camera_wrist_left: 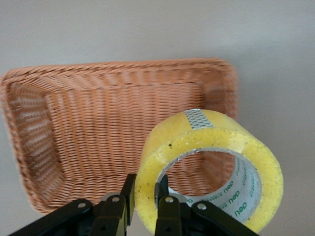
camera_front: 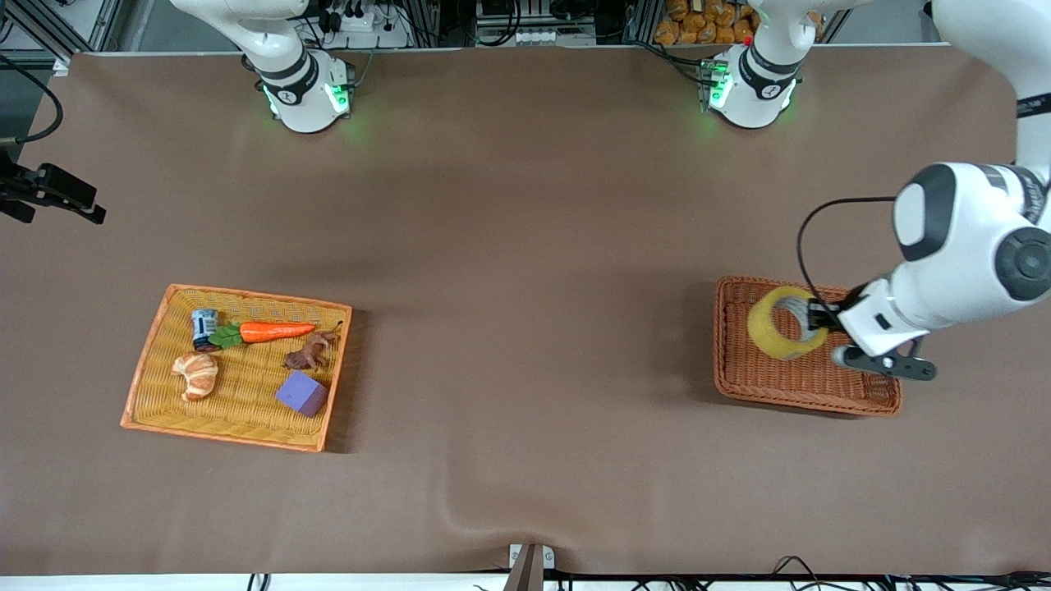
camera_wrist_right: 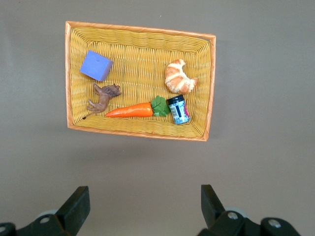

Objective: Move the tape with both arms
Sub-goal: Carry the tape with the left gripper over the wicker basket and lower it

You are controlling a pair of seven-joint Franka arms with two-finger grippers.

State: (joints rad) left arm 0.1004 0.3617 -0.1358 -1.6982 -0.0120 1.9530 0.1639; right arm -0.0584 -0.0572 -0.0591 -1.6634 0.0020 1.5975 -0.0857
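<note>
The left gripper point(camera_wrist_left: 144, 199) pinches the wall of the translucent yellow ring of packing tape point(camera_front: 786, 322), lifted over the brown wicker basket point(camera_front: 743, 377) at the left arm's end. The right gripper point(camera_wrist_right: 142, 206) (jaws spread wide, empty) waits above the orange wicker tray point(camera_wrist_right: 210, 88).

Brown-covered table point(camera_front: 525, 246) bearing a yellow wicker tray point(camera_front: 148, 373) and, well apart, a brown wicker basket point(camera_front: 739, 386).

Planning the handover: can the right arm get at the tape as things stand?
Probably not yet. The left gripper grips the tape over the brown basket at the left arm's end; the right gripper hangs open over the table, away from it.
</note>
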